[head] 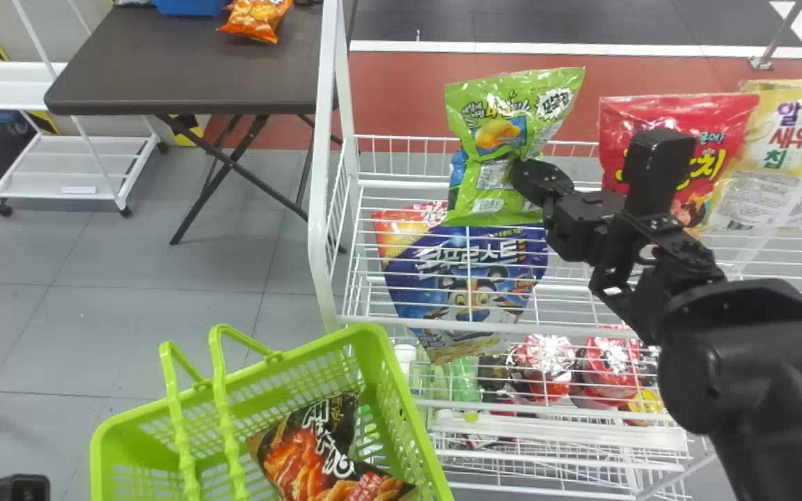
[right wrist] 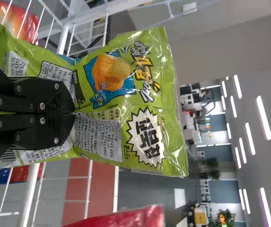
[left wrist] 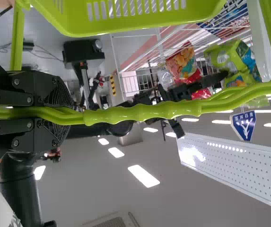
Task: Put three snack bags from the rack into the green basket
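One dark bag (head: 324, 456) is in the green basket (head: 373, 348), lower left; right gripper (head: 523, 175) clamps a green bag (head: 502, 129), upper centre; third pending.

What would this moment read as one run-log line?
Right gripper: shut on green snack bag, at rack | Left gripper: shut on basket handles | Green basket: black snack bag inside

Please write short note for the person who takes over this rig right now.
Left gripper: closed on the basket's handles.
Right gripper: closed on the green bag, at the rack.
Done: one dark bag lies in the basket.
Left to do: put the green bag in, then one more. Red, blue and cream bags are on the rack.
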Controlling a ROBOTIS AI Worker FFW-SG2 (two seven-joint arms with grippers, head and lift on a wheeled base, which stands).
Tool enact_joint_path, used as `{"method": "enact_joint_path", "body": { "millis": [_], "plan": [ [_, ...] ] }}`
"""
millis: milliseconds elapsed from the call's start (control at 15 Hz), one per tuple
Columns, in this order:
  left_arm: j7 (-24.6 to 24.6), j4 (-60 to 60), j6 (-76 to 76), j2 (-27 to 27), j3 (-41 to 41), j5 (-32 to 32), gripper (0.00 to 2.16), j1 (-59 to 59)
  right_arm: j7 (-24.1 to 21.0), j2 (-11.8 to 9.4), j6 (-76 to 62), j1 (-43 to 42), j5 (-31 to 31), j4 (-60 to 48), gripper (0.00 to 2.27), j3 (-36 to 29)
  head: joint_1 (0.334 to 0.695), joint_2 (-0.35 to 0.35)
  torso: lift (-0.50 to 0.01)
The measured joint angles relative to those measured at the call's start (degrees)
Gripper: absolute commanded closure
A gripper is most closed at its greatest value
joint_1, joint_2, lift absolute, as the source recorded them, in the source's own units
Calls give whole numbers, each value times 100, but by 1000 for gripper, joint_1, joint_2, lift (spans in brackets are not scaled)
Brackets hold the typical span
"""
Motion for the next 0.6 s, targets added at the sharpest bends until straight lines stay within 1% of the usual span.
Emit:
{"method": "enact_joint_path", "body": {
  "millis": [200,267,400,467,533,600],
  "plan": [
    [0,-3,0,0,4,9,2152,0,-8,0,1502,825,-159,-1782,2253,-5,695,92,0],
    [0,-3,0,0,7,9,2152,0,-12,0,2088,1160,-258,-2373,2253,2,695,129,0],
    [0,-2,0,0,2,8,2152,-10,-17,0,2842,1780,-477,-3283,2253,60,695,176,0],
    [0,-1,0,0,-4,0,2152,-21,-12,-5,3171,2028,-590,-3652,2253,125,695,205,0],
    [0,-1,0,0,-6,-4,2152,-28,-9,-15,3493,2166,-704,-3898,2253,197,695,266,0],
    [0,-1,0,0,-10,-7,2152,-33,-6,-27,3878,2251,-867,-4091,2253,303,695,306,0]
  ]
}}
